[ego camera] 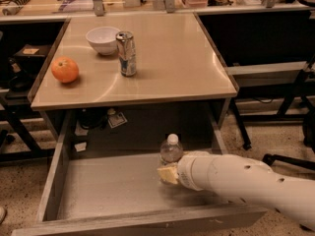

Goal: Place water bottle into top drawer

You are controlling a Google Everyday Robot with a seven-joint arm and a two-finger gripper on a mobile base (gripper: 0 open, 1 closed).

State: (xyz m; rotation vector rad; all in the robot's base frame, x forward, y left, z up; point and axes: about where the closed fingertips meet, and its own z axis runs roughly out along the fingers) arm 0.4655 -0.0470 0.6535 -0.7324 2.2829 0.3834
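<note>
The water bottle (171, 150), clear with a white cap, stands upright inside the open top drawer (113, 186), toward its right side. My gripper (168, 173), at the end of the white arm (246, 183), reaches in from the right and sits at the bottle's lower body, hiding the label and base. Whether the bottle rests on the drawer floor is hidden.
On the tabletop (172, 58) stand a silver-blue drink can (127, 53), a white bowl (103, 39) and an orange (65, 69). The drawer front panel (138, 222) is nearest the camera. Dark desks and chair legs flank both sides. Papers lie in the shaded back part of the drawer.
</note>
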